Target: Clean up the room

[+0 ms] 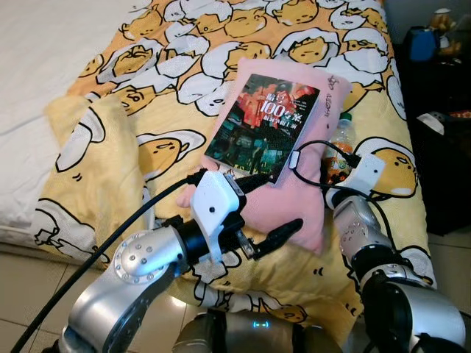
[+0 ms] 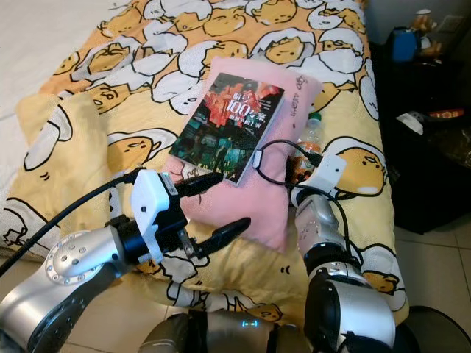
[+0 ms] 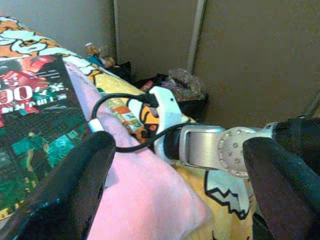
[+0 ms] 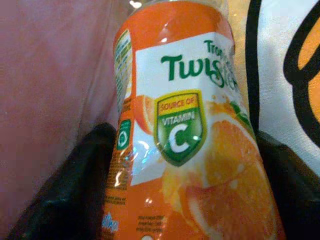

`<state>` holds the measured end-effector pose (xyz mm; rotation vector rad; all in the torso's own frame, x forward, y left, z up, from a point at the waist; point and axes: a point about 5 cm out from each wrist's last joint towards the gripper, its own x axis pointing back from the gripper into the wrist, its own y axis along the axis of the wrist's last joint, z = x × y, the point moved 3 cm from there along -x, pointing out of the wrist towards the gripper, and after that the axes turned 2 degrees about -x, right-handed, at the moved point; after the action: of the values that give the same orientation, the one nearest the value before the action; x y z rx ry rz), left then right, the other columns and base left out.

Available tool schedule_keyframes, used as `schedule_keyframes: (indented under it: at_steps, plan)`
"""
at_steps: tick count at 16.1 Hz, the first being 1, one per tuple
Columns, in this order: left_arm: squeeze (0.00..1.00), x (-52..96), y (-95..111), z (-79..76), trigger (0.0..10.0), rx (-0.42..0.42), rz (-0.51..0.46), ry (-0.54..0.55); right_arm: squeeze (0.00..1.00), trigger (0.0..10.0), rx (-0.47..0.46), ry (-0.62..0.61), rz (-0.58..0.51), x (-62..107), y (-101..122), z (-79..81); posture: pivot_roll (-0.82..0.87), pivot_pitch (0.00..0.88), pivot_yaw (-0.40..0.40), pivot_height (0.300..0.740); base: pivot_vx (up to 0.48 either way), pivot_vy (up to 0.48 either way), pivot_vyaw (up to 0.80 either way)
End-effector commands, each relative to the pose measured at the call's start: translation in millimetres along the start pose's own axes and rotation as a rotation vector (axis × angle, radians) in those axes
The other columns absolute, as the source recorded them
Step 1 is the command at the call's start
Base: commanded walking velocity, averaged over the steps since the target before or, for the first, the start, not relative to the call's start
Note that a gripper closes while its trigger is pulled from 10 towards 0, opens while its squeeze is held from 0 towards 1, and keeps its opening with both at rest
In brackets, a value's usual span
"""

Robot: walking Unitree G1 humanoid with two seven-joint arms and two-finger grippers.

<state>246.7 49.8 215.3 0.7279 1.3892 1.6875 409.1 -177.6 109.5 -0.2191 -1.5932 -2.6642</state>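
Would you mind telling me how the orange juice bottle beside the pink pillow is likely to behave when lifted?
The clear plastic orange juice bottle looks glossy, so it may slip between the right hand's black fingers. It appears empty, so probably fairly light for its size. Being round and lying on the soft yellow patterned blanket, it may roll if nudged.

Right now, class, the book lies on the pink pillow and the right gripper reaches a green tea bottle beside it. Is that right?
One thing is wrong: the bottle is an orange juice drink, not green tea, as the right wrist view shows. The book does lie on the pink pillow, and the right gripper is at the bottle beside it.
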Motion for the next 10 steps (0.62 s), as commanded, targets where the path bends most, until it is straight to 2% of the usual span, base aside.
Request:
schedule_keyframes:
  at_steps: [1,3,6,7,8,10]
  plan:
    - [0.00,0.9,-2.4,-0.1,10.0,-0.008,0.007,-0.009,0.00,0.0,0.016,-0.008,0.080,4.0,-21.5,0.2,0.30,0.321,0.131,0.740,0.000,0.000,0.00]
    - [0.00,-2.0,-4.8,0.4,10.0,-0.012,0.010,-0.014,0.00,0.0,0.035,-0.006,0.074,5.3,-21.3,-3.9,0.29,0.314,0.128,0.740,0.000,0.000,0.00]
    - [0.00,-5.0,-20.6,0.6,10.0,0.041,0.062,-0.010,0.00,0.0,0.069,-0.005,0.117,9.8,-32.9,-9.9,0.26,0.289,0.123,0.740,0.000,0.000,0.00]
    - [0.00,-8.4,-27.9,1.6,10.0,0.069,0.064,0.004,0.00,0.0,0.086,-0.022,0.090,9.6,-26.7,-15.4,0.24,0.260,0.110,0.740,0.000,0.000,0.00]
    - [0.00,-11.0,-33.4,2.9,10.0,0.091,0.063,0.015,0.00,0.0,0.171,-0.052,0.040,9.6,-16.0,-22.1,0.22,0.235,0.101,0.740,0.000,0.000,0.00]
    - [0.00,-14.1,-43.4,5.4,10.0,0.108,0.070,0.031,0.00,0.0,0.345,-0.061,-0.058,11.0,2.2,-25.6,0.19,0.196,0.092,0.740,0.000,0.000,0.00]
